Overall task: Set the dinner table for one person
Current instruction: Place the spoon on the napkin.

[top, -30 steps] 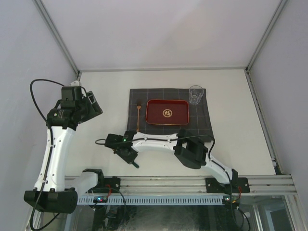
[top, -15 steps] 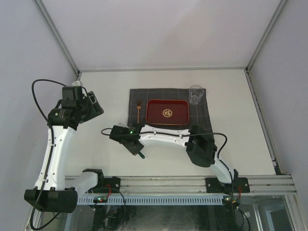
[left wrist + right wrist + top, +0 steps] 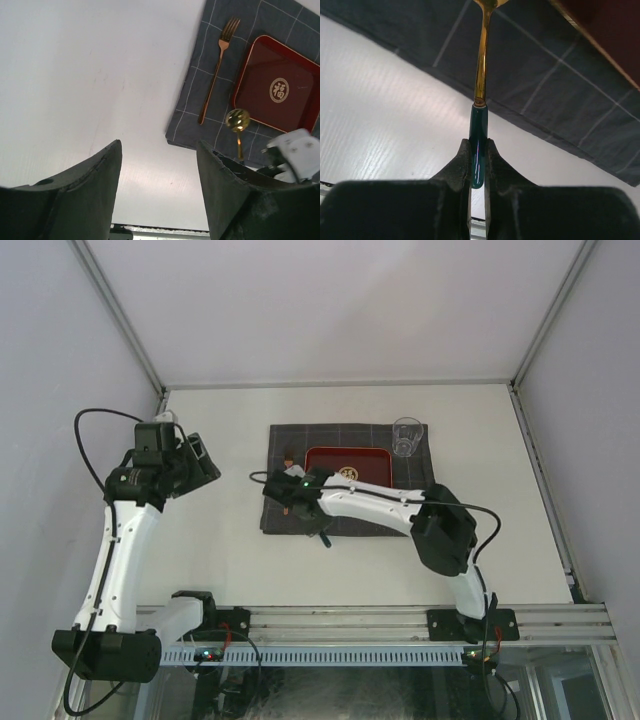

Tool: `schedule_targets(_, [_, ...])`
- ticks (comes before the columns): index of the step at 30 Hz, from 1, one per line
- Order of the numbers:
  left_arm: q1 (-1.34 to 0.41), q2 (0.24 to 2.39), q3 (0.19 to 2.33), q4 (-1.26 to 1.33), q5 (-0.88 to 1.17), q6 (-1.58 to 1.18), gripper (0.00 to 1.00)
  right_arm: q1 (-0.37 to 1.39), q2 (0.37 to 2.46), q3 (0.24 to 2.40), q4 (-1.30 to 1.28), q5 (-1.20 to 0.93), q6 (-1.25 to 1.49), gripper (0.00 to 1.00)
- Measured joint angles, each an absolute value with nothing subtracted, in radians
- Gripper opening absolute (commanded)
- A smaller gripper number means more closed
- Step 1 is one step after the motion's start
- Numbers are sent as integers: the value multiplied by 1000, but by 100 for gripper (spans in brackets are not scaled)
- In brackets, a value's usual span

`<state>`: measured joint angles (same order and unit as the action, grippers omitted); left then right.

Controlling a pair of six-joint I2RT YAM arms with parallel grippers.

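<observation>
Off-white dinner table (image 3: 500,490) carries all items; the checked cloth (image 3: 415,478) lies mid-table, with the red tray (image 3: 280,85) on it. My right gripper (image 3: 478,150), on the nearer arm, pinches the spoon (image 3: 481,60) by its teal handle end. The spoon's long axis points ahead and to the left, bowl toward the tray. My left gripper (image 3: 159,145) stands spread, holding nothing, well to the left. Tray medallion reads 福
</observation>
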<state>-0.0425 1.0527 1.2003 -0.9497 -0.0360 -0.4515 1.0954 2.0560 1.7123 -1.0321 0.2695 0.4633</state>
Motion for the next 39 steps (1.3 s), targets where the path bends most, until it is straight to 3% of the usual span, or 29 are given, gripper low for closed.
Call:
schedule_targets(20, [-43,1062,1157,-899,35,-452,63,797,1763,1330,-905,234,532,0])
schedule_targets(39, [-55,1124,1158,-890,60,-452,61,528,1657,1197,-854,250,530,0])
